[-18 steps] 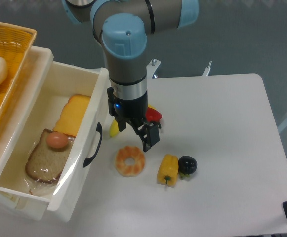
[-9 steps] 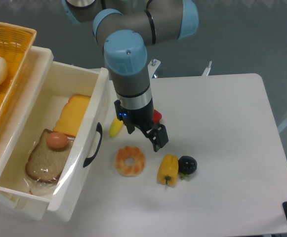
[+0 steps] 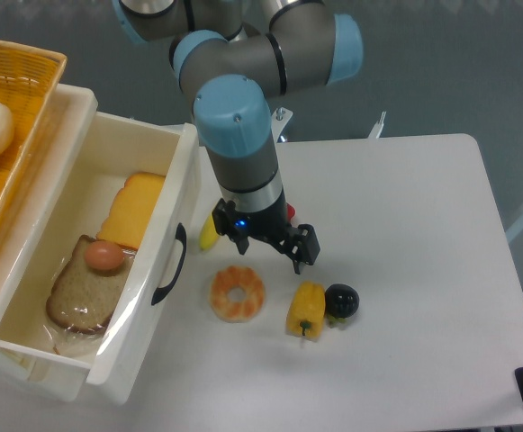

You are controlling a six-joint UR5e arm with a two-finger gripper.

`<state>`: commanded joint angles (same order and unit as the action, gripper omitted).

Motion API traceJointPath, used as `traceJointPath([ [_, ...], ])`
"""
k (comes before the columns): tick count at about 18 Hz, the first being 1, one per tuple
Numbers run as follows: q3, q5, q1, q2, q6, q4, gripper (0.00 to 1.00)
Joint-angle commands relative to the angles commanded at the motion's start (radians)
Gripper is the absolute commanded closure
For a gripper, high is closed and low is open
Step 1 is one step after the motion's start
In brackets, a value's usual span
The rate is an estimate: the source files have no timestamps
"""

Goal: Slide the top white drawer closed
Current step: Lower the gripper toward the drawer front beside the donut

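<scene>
The top white drawer (image 3: 149, 301) stands pulled out at the left, its flat front panel facing right with a curved black handle (image 3: 169, 265). Inside lie a bread slice (image 3: 81, 292) with a brown egg (image 3: 104, 256) on it and a cheese slice (image 3: 133, 209). My gripper (image 3: 269, 240) hangs over the table just right of the drawer front, above the toy foods. Its two black fingers are spread apart with nothing between them. It does not touch the drawer.
An orange wicker basket (image 3: 22, 76) with a white ball sits at the upper left. On the table lie a doughnut (image 3: 237, 292), a yellow pepper (image 3: 306, 309), a black fruit (image 3: 341, 300), a yellow piece (image 3: 209, 232) and a red piece (image 3: 289, 211) partly behind the gripper.
The gripper has shifted a little to the right and turned about its wrist, so both fingers now show side by side. The drawer and foods have not moved.
</scene>
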<state>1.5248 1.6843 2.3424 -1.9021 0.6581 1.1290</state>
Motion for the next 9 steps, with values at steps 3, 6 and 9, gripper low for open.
traceJointPath([
  [3,0.0,-0.008,0.003,-0.009,-0.031,0.0,0.0],
  [6,0.002,-0.003,0.002,-0.035,-0.04,0.0,0.0],
  [9,0.012,0.026,-0.003,-0.086,-0.08,0.0,0.0],
])
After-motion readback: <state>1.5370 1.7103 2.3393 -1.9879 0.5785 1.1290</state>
